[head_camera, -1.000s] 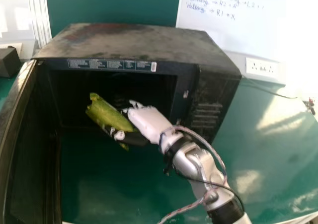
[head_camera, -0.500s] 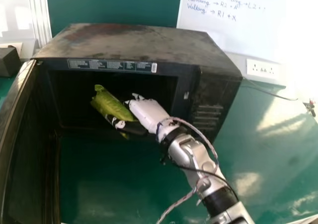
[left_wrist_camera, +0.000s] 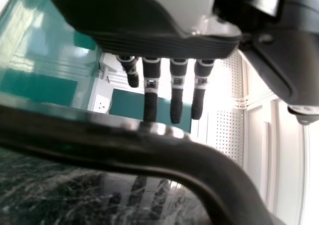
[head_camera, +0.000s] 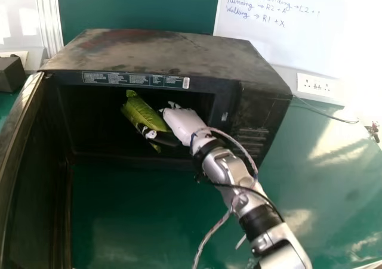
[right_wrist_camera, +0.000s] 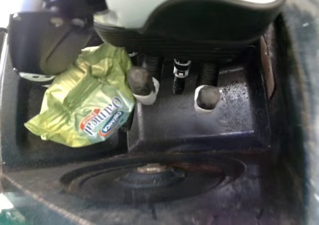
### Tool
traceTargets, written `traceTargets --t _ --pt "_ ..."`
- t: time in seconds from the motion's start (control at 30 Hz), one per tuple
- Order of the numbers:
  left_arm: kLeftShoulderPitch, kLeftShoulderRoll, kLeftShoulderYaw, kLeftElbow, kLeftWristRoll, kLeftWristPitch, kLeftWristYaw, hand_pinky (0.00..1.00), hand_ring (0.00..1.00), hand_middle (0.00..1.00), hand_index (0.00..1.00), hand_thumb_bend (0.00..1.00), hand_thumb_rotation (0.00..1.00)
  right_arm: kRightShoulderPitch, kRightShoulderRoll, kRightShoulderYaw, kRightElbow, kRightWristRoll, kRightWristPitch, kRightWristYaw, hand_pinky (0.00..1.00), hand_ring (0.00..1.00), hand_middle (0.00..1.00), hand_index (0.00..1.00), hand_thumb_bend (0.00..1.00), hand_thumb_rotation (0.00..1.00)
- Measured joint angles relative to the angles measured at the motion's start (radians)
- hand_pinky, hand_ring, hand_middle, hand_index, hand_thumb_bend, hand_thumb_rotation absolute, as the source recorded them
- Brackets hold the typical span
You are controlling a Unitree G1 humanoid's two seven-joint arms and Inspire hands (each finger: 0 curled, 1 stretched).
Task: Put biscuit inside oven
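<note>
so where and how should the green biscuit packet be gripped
I'd pinch the packet by its near end, coming from the open front of the oven, fingers and thumb on opposite sides: it is long and slants with its far end into the oven. The right hand looks to hold it much like that.

I see room inside the oven (head_camera: 161, 51) left of the green packet (head_camera: 142, 113), depth hard to judge; its open door (head_camera: 27, 173) blocks the left side.
</note>
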Motion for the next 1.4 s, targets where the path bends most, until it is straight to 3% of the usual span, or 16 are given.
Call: traceTargets --t 0.23,0.33,0.47,0.6,0.7,0.87,1.0,1.17,1.3,1.4 --pt "0.000 0.000 0.001 0.002 -0.001 -0.002 -0.002 0.63 0.72 0.79 0.81 0.78 0.59 -0.052 0.015 0.014 0.121 0.008 -0.027 -0.048 0.00 0.00 0.00 0.47 0.50 0.04" --pt "0.000 0.000 0.001 0.003 -0.003 -0.002 -0.002 0.56 0.63 0.71 0.81 0.79 0.57 -0.084 0.028 0.018 0.179 0.010 -0.030 -0.068 0.00 0.00 0.00 0.47 0.50 0.04" --pt "0.000 0.000 0.003 0.003 -0.008 -0.002 -0.010 0.59 0.69 0.74 0.81 0.82 0.57 -0.131 0.044 0.031 0.268 0.009 -0.027 -0.109 0.00 0.00 0.00 0.47 0.50 0.04" --pt "0.000 0.000 0.003 0.005 -0.008 -0.002 -0.015 0.56 0.63 0.71 0.80 0.82 0.55 -0.183 0.065 0.039 0.369 0.010 -0.030 -0.147 0.00 0.00 0.00 0.47 0.50 0.04" --pt "0.001 0.000 0.004 0.006 -0.008 -0.002 -0.017 0.61 0.63 0.71 0.81 0.82 0.55 -0.213 0.080 0.040 0.428 0.022 -0.031 -0.164 0.00 0.00 0.00 0.47 0.50 0.04" --pt "0.001 0.000 0.004 0.008 -0.009 -0.002 -0.022 0.61 0.63 0.70 0.81 0.82 0.53 -0.246 0.095 0.041 0.495 0.032 -0.030 -0.167 0.00 0.00 0.00 0.47 0.50 0.04" --pt "0.001 0.000 0.005 0.009 -0.010 -0.002 -0.025 0.47 0.53 0.61 0.81 0.82 0.54 -0.264 0.104 0.049 0.531 0.035 -0.027 -0.170 0.00 0.00 0.00 0.47 0.50 0.04" --pt "0.004 0.000 0.005 0.009 -0.011 -0.002 -0.035 0.42 0.49 0.56 0.80 0.81 0.56 -0.273 0.116 0.060 0.563 0.036 -0.013 -0.176 0.00 0.00 0.00 0.47 0.50 0.04" --pt "0.005 -0.001 0.005 0.009 -0.011 -0.004 -0.038 0.53 0.64 0.65 0.77 0.82 0.57 -0.278 0.120 0.074 0.575 0.036 -0.002 -0.176 0.00 0.00 0.00 0.47 0.50 0.04" --pt "0.006 -0.001 0.005 0.009 -0.011 -0.006 -0.036 0.53 0.61 0.66 0.77 0.83 0.57 -0.278 0.121 0.075 0.579 0.042 -0.001 -0.176 0.00 0.00 0.00 0.47 0.50 0.04"
